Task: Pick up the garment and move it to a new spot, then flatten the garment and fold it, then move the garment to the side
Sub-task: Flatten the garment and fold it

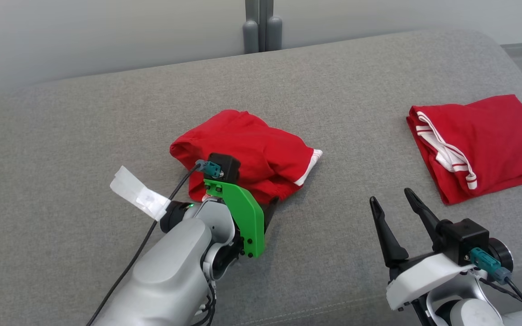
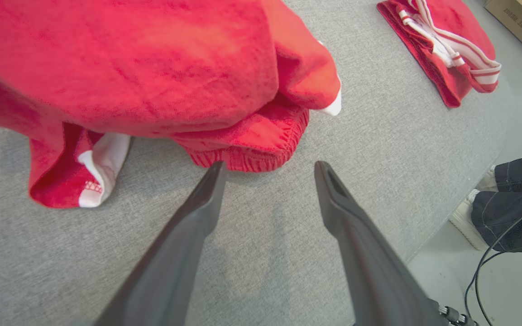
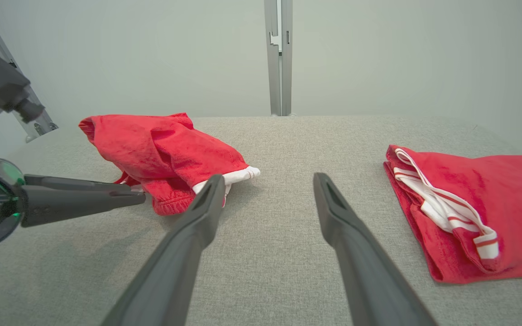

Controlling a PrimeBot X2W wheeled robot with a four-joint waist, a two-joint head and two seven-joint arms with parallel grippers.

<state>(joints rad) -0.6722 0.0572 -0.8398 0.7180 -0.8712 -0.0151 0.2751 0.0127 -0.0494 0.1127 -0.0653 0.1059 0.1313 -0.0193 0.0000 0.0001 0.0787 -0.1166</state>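
On the grey upholstered surface [image 1: 107,113], in the head view, the crumpled red garment [image 1: 251,149] lies in a heap near the middle. The left tool [image 1: 273,203] is at its near edge, fingers mostly hidden behind a green bracket [image 1: 245,217]. The right tool [image 1: 390,195] hovers apart from everything, jaws spread and empty. A folded red garment [image 1: 482,145] lies well off to the right. The step in hand looks like the first pick-up.

In the left wrist view, the left tool [image 2: 270,165] has its jaws wide apart and holds nothing, tips just short of the ribbed waistband [image 2: 247,154]. It would do best to push forward until that thick hem sits deep between the fingers before closing, since a shallow pinch on one layer may slip.

In the right wrist view, the right tool [image 3: 267,177] stands open over bare fabric. It should keep clear of the left tool [image 3: 141,195], and the lift should go high enough for the heap to unfurl.
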